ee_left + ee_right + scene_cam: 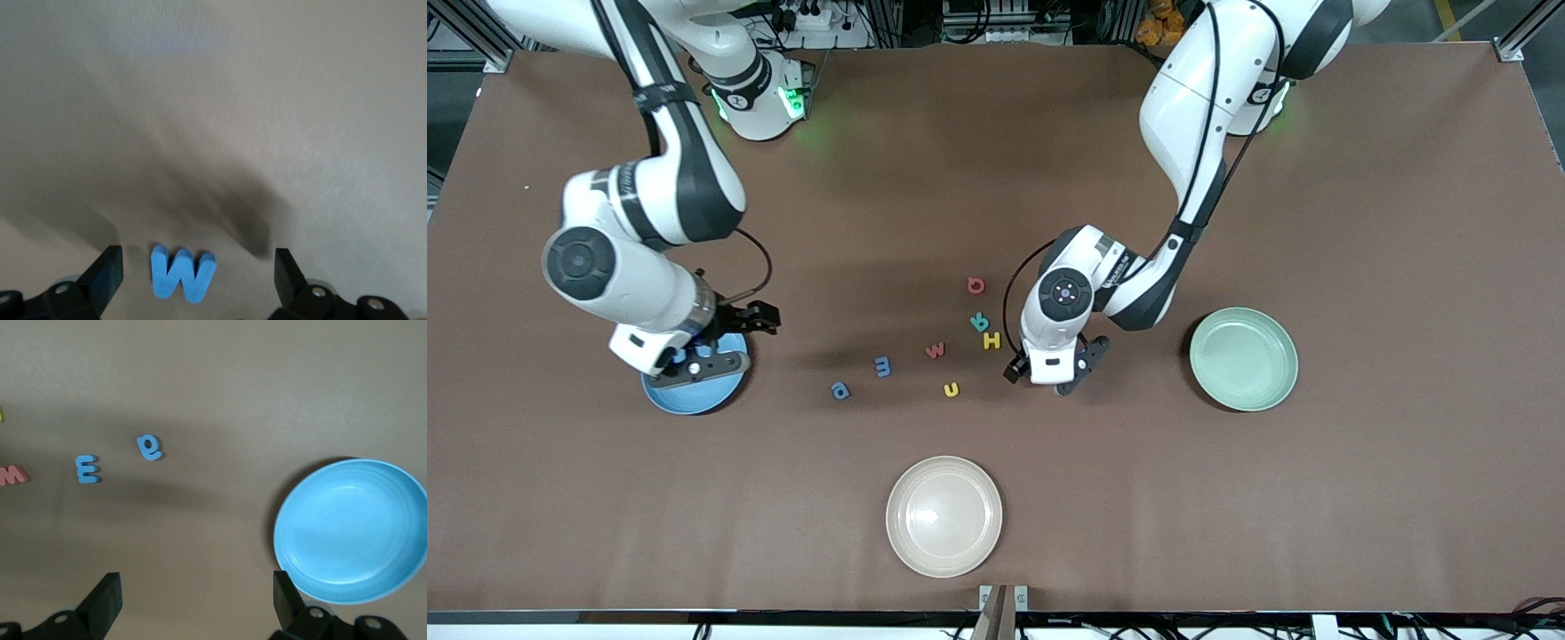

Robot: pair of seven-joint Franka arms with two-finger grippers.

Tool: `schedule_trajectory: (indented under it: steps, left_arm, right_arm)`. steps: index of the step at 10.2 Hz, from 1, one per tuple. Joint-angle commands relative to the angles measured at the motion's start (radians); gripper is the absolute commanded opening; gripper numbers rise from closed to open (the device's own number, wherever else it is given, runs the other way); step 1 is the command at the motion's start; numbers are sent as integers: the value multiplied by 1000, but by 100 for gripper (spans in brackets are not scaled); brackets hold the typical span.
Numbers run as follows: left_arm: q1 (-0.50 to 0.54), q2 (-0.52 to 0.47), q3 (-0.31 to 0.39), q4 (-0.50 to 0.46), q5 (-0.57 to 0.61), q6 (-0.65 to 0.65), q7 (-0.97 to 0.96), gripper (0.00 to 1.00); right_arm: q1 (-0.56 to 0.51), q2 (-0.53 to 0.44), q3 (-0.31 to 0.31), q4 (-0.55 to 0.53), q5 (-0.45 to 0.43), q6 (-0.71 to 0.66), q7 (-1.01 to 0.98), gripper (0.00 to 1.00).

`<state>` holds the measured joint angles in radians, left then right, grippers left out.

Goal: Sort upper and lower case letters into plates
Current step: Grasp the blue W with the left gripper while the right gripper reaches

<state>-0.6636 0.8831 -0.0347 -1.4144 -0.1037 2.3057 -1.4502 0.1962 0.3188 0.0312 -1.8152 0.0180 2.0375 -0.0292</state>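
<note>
Brown table [996,498]: front view, right gripper [720,342] over sky-blue plate [694,396], left gripper [1054,369] beside yellow H [991,340]; left wrist, blue W [181,273] between spread fingers [107,270]; right wrist, fingers [107,597] spread, empty.

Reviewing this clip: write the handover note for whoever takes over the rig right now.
Left pincer: open, empty, low over a blue W on the table.
Right pincer: open, empty, over the sky blue plate.
Seven other letters lie loose on the table between the sky blue plate and the mint green plate.
Done: nothing; both plates look empty.
Left: sort all letters, probably starting with the W.
</note>
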Motion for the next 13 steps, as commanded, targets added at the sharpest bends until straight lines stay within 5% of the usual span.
schedule_trajectory:
  steps: [1, 4, 7, 10, 13]
  left_arm:
    - [-24, 22, 16, 8, -1, 0, 19, 100]
    - [-24, 25, 16, 8, -1, 0, 16, 55]
    - [-22, 23, 16, 11, 1, -3, 40, 21]
    - [51, -27, 12, 34, -13, -189, 175, 17]
    - [160, -110, 9, 34, -62, -320, 377, 17]
  right_arm:
    - [22, 66, -4, 11, 8, 56, -73, 100]
    - [57, 120, -4, 16, 7, 163, -74, 100]
    - [57, 181, -4, 42, 0, 253, -150, 100]
    - [66, 296, -4, 42, 10, 419, -147, 100]
    - [104, 336, -4, 48, 1, 437, -147, 100]
